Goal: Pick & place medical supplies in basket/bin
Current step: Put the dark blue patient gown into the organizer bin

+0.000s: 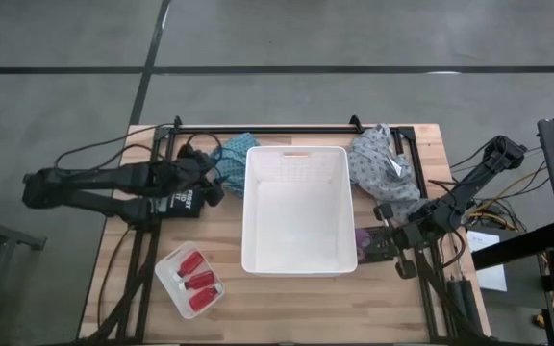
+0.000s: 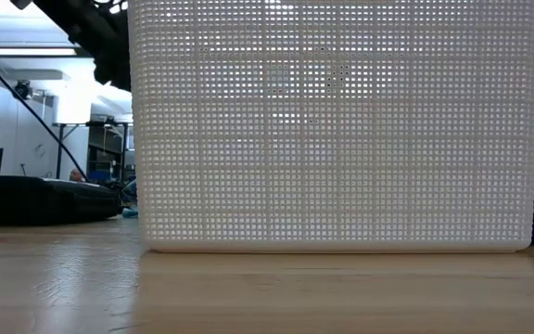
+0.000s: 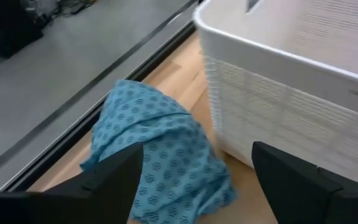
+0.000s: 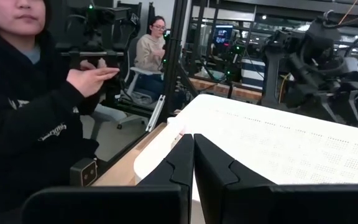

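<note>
The large white basket stands mid-table, and its mesh wall fills the low view. A teal patterned cloth lies bunched on the wood by the basket's far left corner. My left gripper is open well above it, slanting down, with one finger showing on either side of the cloth. A grey patterned cloth lies at the basket's far right. Red bottles with white caps lie in a small shallow tray near the front left. My right gripper is shut, level, by the basket's near right corner.
A black pouch with white lettering lies under my left arm. A black rail frame runs along the table's far edge. Something small and purple lies by my right gripper. A person stands at the table's near side with a hand raised.
</note>
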Available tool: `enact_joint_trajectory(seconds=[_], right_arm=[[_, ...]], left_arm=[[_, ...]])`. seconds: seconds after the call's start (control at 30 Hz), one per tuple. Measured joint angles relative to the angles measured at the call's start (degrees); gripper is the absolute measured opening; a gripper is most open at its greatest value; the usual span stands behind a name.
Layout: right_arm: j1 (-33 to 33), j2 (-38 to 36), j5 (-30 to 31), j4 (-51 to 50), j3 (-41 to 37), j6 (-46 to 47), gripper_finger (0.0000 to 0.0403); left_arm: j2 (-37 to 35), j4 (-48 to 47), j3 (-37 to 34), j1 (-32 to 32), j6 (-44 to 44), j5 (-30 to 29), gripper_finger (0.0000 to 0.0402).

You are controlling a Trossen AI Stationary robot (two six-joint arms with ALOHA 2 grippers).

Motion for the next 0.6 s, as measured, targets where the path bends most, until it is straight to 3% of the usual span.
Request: enact_joint_trajectory(seconds=[0.3,0.6], right_arm=[[0.01,-0.01,0.0,-0.01,0.01,0.0,0.0008],[-0.01,-0.02,-0.01,0.0,0.0,-0.02,0.0008]], left_arm=[[2.06,1.36,0.07,12.97,2.12,9.96,0.0335],[14.94,-2.78,5.94,31.56,2.7,25.41,0.0336]])
